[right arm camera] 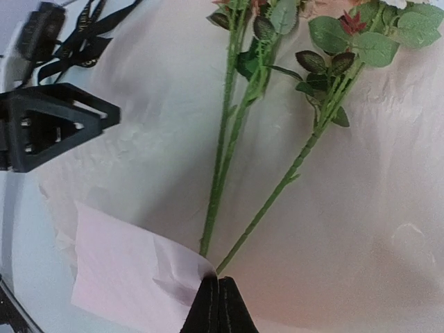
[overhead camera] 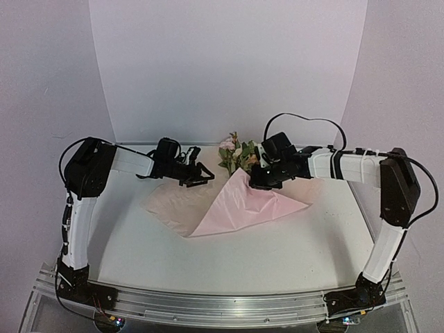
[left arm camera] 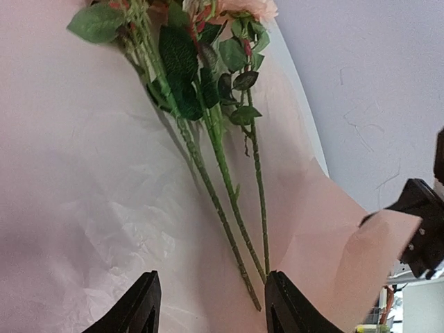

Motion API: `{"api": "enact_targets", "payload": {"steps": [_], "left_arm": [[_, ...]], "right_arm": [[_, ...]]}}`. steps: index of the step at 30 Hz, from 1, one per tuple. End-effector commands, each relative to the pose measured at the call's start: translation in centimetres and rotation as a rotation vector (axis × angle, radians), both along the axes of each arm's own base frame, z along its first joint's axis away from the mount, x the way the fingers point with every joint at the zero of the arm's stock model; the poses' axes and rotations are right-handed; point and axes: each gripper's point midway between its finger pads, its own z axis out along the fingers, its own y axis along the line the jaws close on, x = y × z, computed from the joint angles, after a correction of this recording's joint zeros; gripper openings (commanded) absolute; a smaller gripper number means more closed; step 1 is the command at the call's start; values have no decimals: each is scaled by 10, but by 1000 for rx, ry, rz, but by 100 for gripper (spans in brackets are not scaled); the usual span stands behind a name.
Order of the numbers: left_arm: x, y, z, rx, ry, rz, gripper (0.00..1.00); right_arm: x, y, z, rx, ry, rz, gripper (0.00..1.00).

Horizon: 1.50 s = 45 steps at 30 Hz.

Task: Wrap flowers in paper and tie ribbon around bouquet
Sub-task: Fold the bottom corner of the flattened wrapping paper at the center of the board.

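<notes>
The pink paper [overhead camera: 239, 205] lies spread on the table, with one flap folded up over its middle. The flowers [overhead camera: 236, 154] lie on the paper [left arm camera: 83, 208], blossoms toward the back and thin green stems [left arm camera: 222, 173] pointing toward the arms. My right gripper [right arm camera: 218, 298] is shut on the lifted edge of the paper [right arm camera: 132, 270], just at the stem ends [right arm camera: 229, 173]. My left gripper [left arm camera: 211, 309] is open and hovers over the stem tips, touching nothing. Flat black strips [right arm camera: 87, 31] lie behind the left gripper [right arm camera: 55, 125]; I cannot tell whether they are the ribbon.
A white backdrop [overhead camera: 229, 62] closes the back and sides of the white table [overhead camera: 229, 257]. In the top view the two grippers face each other across the paper, the left gripper [overhead camera: 198, 173] and the right gripper [overhead camera: 260, 179] a short way apart. An aluminium rail [overhead camera: 222, 302] runs along the near edge.
</notes>
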Motion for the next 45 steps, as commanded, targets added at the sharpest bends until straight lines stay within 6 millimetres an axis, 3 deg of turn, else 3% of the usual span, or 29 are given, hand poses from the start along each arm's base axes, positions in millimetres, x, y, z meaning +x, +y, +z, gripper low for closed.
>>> {"api": "enact_targets", "payload": {"steps": [1,7,15,21,28,32,35,40,45], "left_arm": [[-5,5,-12,28,75,43,53],[-24,29,-50,164,159,109,53],[-71,75,-95,360,290,187,53],[-109,105,-109,454,335,204,53],[-132,126,-111,522,339,214,53],[-124,135,-116,550,340,231,53],[-117,145,-120,590,337,241,52],[-100,164,-126,655,330,246,52],[-79,172,-123,681,315,254,51]], "right_arm": [[-18,18,32,83,-59,30,0],[-43,31,35,101,-50,74,0],[-85,36,30,111,-30,120,0],[-122,40,28,137,-5,160,0],[-156,51,35,166,7,210,0],[-142,47,44,93,-54,199,0],[-120,43,51,21,-81,194,0],[-79,35,43,10,-54,151,0],[-48,43,23,12,-2,132,0]]}}
